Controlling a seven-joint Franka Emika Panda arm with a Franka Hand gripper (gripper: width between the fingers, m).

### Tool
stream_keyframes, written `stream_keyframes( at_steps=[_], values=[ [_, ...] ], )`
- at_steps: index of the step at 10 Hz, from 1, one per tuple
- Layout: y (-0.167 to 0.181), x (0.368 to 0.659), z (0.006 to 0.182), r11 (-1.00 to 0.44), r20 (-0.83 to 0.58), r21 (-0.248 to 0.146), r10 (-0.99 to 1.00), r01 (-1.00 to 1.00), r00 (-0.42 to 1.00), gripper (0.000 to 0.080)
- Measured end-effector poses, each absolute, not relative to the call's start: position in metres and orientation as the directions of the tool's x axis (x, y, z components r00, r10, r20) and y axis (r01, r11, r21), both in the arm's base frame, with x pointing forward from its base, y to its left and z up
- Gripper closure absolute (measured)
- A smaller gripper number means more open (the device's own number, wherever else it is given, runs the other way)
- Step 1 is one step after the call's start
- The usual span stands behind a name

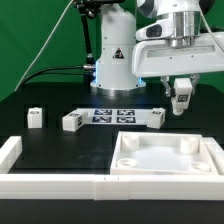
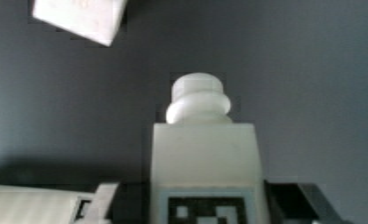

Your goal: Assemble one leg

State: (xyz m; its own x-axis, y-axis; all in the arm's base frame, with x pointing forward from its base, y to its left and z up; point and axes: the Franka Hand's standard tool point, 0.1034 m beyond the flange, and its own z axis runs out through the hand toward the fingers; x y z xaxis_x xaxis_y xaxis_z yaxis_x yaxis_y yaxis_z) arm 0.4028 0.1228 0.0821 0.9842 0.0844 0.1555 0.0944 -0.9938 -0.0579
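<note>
My gripper (image 1: 181, 88) is at the exterior view's right, above the table, and is shut on a leg (image 1: 181, 99). This leg is a small white block with a black-and-white tag, and it hangs above the bare dark table, behind the large white square piece (image 1: 165, 172). In the wrist view the held leg (image 2: 206, 150) fills the middle between the dark fingers (image 2: 135, 200) of my gripper (image 2: 207, 205). Its rounded peg (image 2: 199, 95) points away and its tag (image 2: 207, 210) faces the camera. Three more legs lie on the table (image 1: 35, 117), (image 1: 72, 121), (image 1: 155, 118).
The marker board (image 1: 113, 115) lies in front of the arm's base (image 1: 112, 60). A white wall (image 1: 40, 186) runs along the front and the exterior view's left. In the wrist view a white shape (image 2: 83, 20) lies on the dark table and a white edge (image 2: 39, 203) shows beside the finger.
</note>
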Motion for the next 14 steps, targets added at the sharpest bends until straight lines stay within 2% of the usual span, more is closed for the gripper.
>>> stream_keyframes(
  at_steps=[2, 3, 5, 8, 14],
  values=[
    [0.124, 0.405, 0.083, -0.993, 0.162, -0.058, 0.09, 0.101, 0.983, 0.0512],
    [0.125, 0.417, 0.084, -0.99, 0.178, -0.057, 0.116, 0.128, 0.977, 0.0512],
    [0.127, 0.465, 0.093, -0.985, 0.222, -0.056, 0.146, 0.162, 0.964, 0.0512],
    [0.123, 0.539, 0.097, -0.98, 0.191, -0.061, 0.173, 0.188, 0.966, 0.0512],
    [0.124, 0.538, 0.095, -0.98, 0.239, -0.059, 0.17, 0.189, 0.956, 0.0511]
  ],
)
